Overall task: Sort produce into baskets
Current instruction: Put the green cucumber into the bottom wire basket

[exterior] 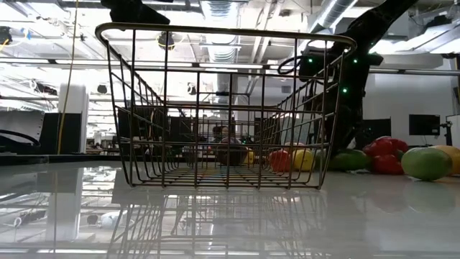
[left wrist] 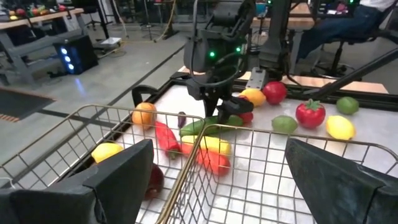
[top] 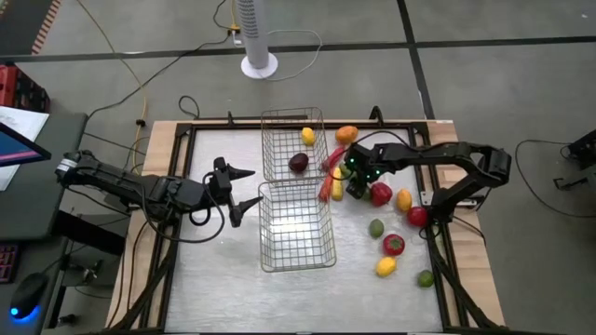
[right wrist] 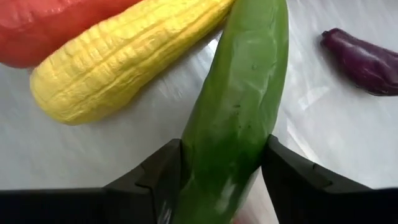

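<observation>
Two wire baskets stand mid-table. The far basket [top: 291,141] holds a lemon [top: 307,136] and a dark plum [top: 298,163]. The near basket [top: 296,223] has nothing in it. My right gripper [top: 352,177] is just right of the far basket, shut on a green cucumber [right wrist: 239,106]. A yellow corn cob [right wrist: 124,59] and a red pepper [right wrist: 56,25] lie beside the cucumber. My left gripper [top: 253,186] is open and empty, left of the baskets, and it looks across them in its own wrist view [left wrist: 219,146]. My right gripper pinches the cucumber's two sides [right wrist: 205,155] between its two fingers, near its middle. The fingers come from above, pointing down, and lie across it [left wrist: 217,115]. The cucumber [left wrist: 202,127] lies about level; whether it is clear of the table I cannot tell.
Loose produce lies right of the baskets: an orange [top: 346,134], a tomato [top: 393,244], lemons [top: 385,266], limes [top: 376,227] and red pieces [top: 380,194]. A purple piece [right wrist: 364,59] lies near the cucumber. There is bare table left of the baskets and near the front edge.
</observation>
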